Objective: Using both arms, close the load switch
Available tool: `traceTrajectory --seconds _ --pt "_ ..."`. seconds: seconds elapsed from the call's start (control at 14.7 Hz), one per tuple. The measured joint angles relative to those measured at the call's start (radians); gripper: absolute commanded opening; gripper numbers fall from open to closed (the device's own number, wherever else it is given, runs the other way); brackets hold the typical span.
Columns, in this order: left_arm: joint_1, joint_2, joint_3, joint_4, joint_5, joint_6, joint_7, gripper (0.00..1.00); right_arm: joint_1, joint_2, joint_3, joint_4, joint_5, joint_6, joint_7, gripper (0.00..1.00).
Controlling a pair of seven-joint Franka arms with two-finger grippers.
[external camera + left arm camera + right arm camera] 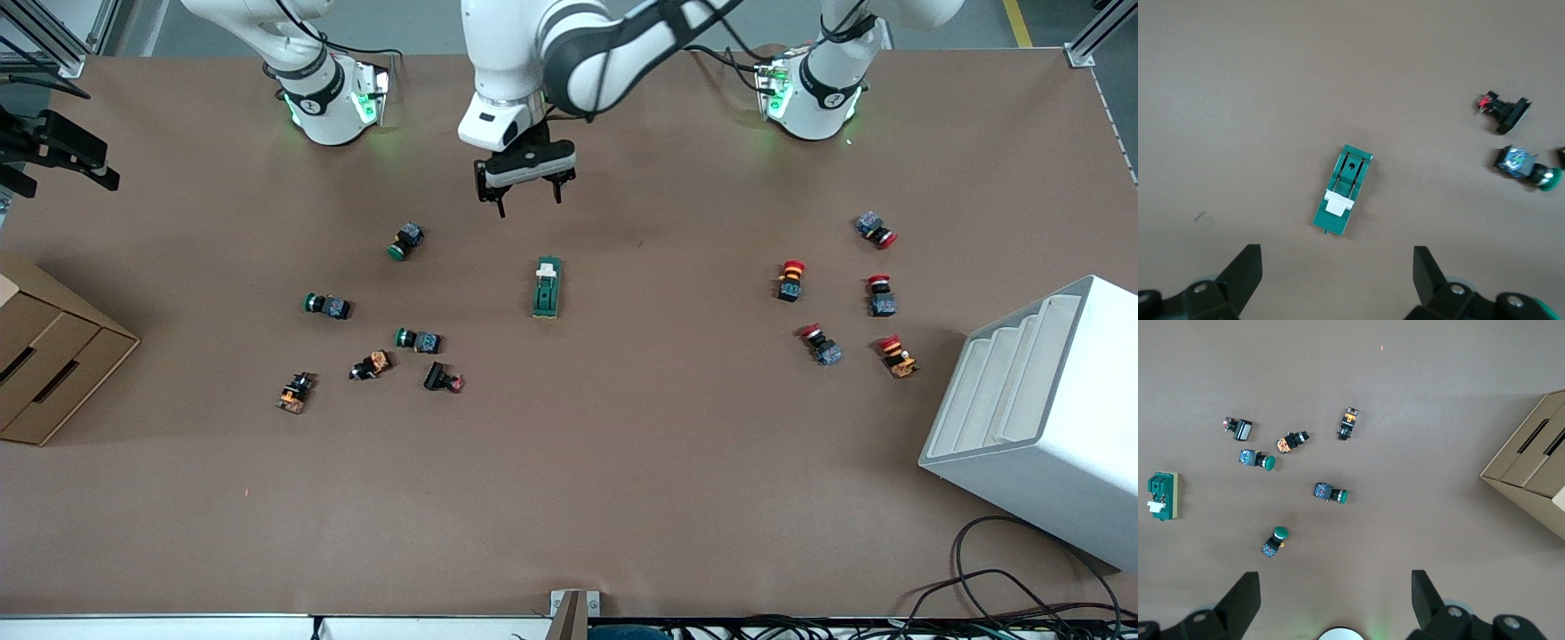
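The load switch is a narrow dark-green block with a white lever tab at the end toward the robots' bases. It lies flat at the middle of the table. It also shows in the left wrist view and at the edge of the right wrist view. My left gripper hangs open and empty over bare table just off the switch's tab end, apart from it; its fingers frame bare table. My right gripper is open and empty, high out past its own base, at the left edge of the front view.
Green-capped and orange pushbuttons lie scattered toward the right arm's end, red-capped ones toward the left arm's end. A cardboard box stands at the right arm's end and a white stepped bin at the left arm's end.
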Motion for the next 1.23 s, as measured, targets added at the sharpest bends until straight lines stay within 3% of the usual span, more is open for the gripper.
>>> traceTrajectory --seconds 0.61,0.82,1.02,1.23 --pt "-0.079 0.033 -0.003 -0.243 0.381 0.031 -0.316 1.00 -0.012 0.017 -0.003 -0.003 0.000 0.005 -0.001 1.00" --pt "-0.096 0.050 -0.003 -0.336 0.569 0.035 -0.500 1.00 -0.055 0.052 -0.006 -0.007 0.001 0.032 -0.002 1.00" --pt "-0.122 0.110 -0.003 -0.358 0.696 0.037 -0.648 1.00 -0.069 0.113 -0.008 -0.014 0.003 0.044 -0.003 1.00" --pt "-0.143 0.143 0.007 -0.357 0.750 0.034 -0.655 1.00 -0.081 0.186 -0.008 -0.015 0.011 0.071 -0.003 1.00"
